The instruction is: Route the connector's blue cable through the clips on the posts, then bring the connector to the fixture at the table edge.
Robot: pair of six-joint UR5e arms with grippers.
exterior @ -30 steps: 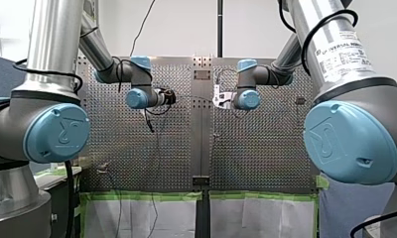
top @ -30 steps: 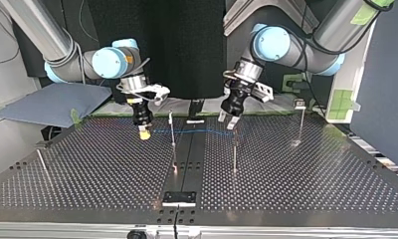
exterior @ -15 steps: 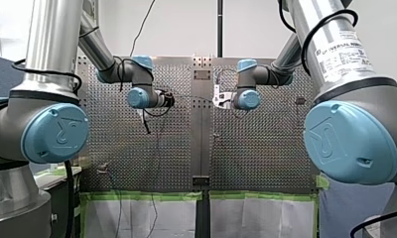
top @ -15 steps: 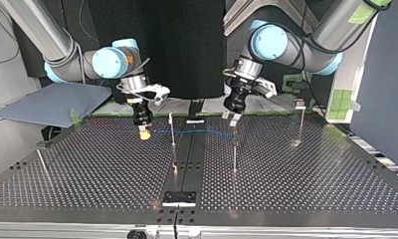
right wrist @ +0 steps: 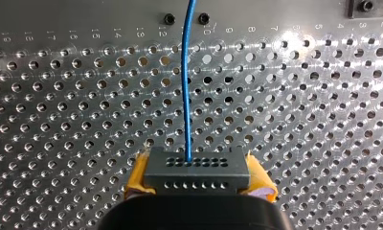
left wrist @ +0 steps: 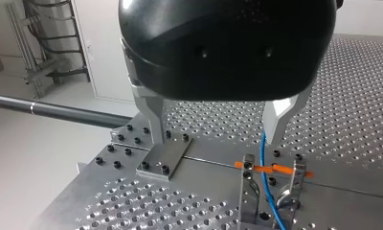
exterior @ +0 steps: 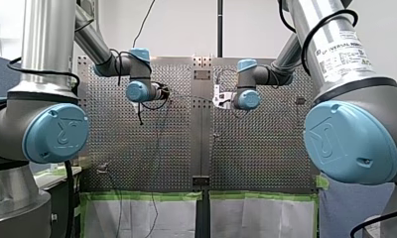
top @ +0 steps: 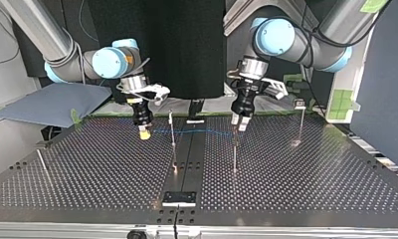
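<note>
My right gripper (top: pixel 144 133) is shut on the dark grey connector (right wrist: pixel 197 170), which sits between its yellow pads (right wrist: pixel 138 176). The blue cable (right wrist: pixel 185 86) leaves the connector's face and runs ahead over the perforated plate. In the top view the cable (top: pixel 197 132) stretches past a thin post (top: pixel 172 130) to a second post (top: pixel 234 152). My left gripper (left wrist: pixel 216 136) hangs open over that second post. Its metal fingers (left wrist: pixel 153 115) hold nothing. Just below one fingertip the cable passes through a metal clip with an orange band (left wrist: pixel 271 168).
A black fixture plate (top: pixel 179 198) sits at the table's near edge in the top view, on the centre rail. Further posts stand at that view's right (top: pixel 301 124) and far left (top: pixel 43 164). A blue cushion (top: pixel 52 102) lies off the table beyond my right arm.
My left gripper has swung toward the top view's right and now hangs upright over the second post. My right gripper has stayed put with the connector.
</note>
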